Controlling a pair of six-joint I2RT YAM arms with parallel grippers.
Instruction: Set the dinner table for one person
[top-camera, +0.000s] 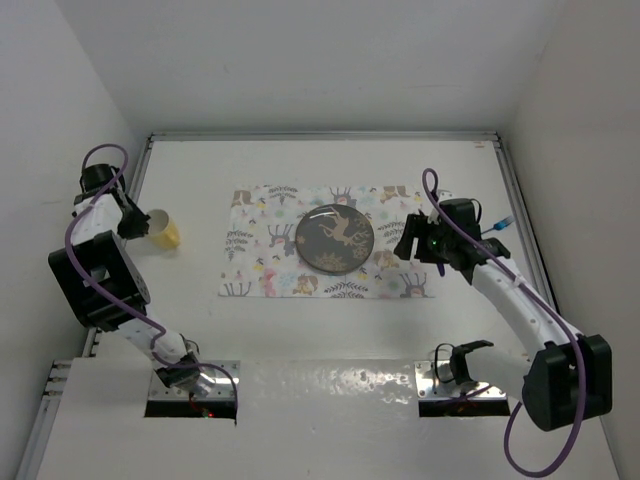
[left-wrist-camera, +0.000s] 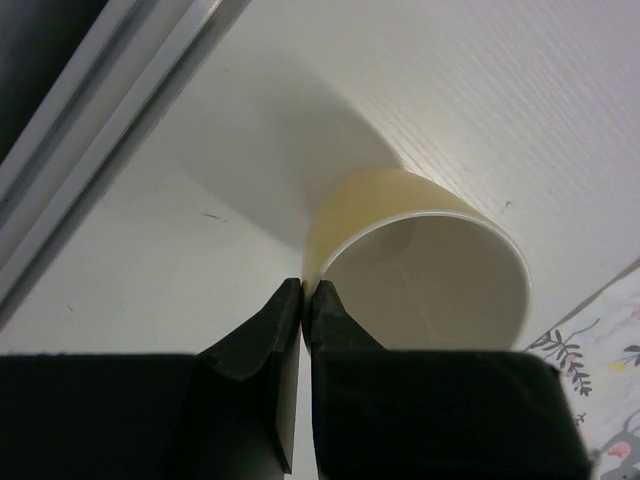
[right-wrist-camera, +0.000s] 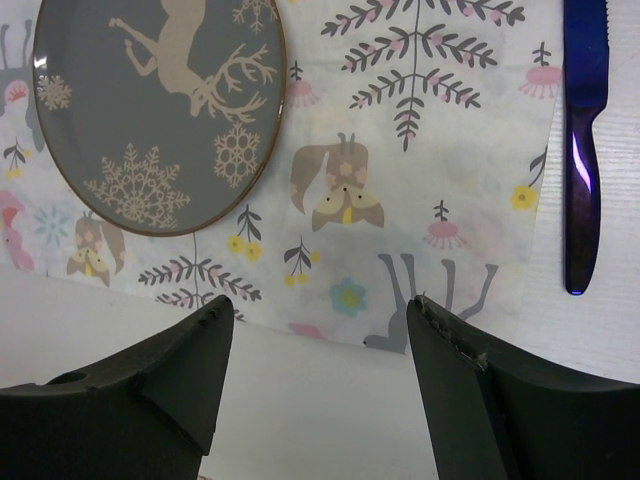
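Dinner table (top-camera: 300, 170): plain white, flat, metal-railed; fills the overhead frame.
Placemat (top-camera: 262, 262): centre of frame; thin printed sheet, deer and leaves.
Plate (top-camera: 335, 239): round, glossy grey, deer motif; sits on Placemat.
Cup (left-wrist-camera: 430, 270): left of Placemat; pale yellow outside, white inside, thin-walled, upright.
Knife (right-wrist-camera: 582, 150): blue, slim; just right of Placemat.
Left pincer (left-wrist-camera: 303, 290): nearer arm; pinching Cup by its rim wall, mouth facing it, axis running away.
Right pincer (right-wrist-camera: 320, 305): spread, over Placemat's lower right edge.
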